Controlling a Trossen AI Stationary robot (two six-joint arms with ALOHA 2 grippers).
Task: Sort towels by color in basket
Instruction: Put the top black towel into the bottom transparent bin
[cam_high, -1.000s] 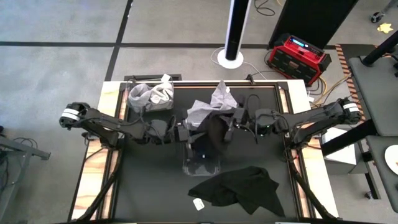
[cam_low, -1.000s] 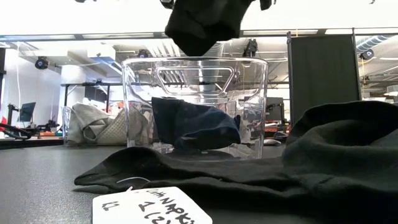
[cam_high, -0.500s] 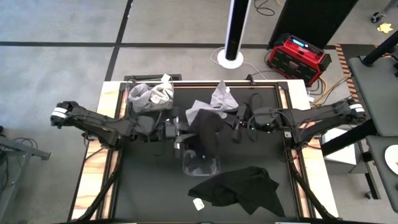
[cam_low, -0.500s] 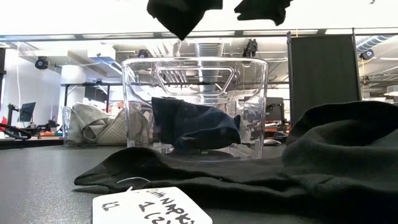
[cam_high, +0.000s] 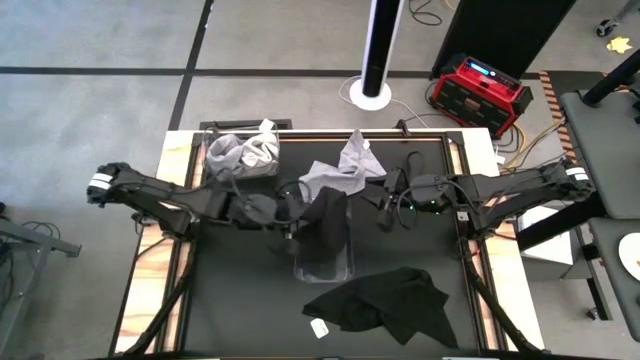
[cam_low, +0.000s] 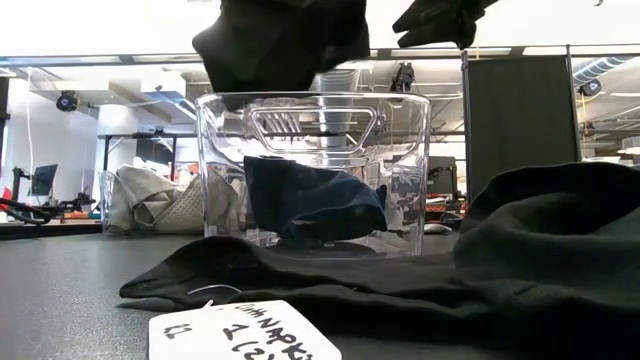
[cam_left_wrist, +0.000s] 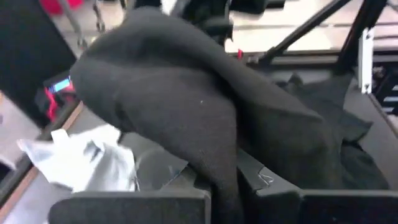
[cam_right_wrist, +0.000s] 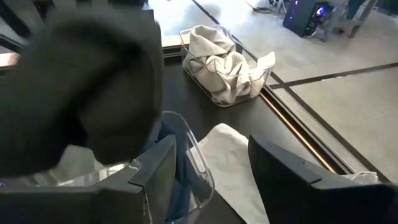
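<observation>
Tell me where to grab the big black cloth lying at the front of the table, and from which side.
Take the black cloth on its raised, bunched fold toward the right side, coming straight down from above. In the low view that side humps up high, while the left end thins to a flat edge that fingers would likely scrape past. The white tag lies at the flat front edge; avoid it.

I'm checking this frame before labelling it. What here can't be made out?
- Left end effector: in the high and left wrist views the black towel covers its tips, hiding the grip.
- Clear basket: from above, the towel covers its contents; the low view shows one navy towel, the rest unclear.
- Far basket: light towels bunched, count unclear.
- White tag: writing cut off by the low view's edge.
- Right end effector: open, empty.
</observation>
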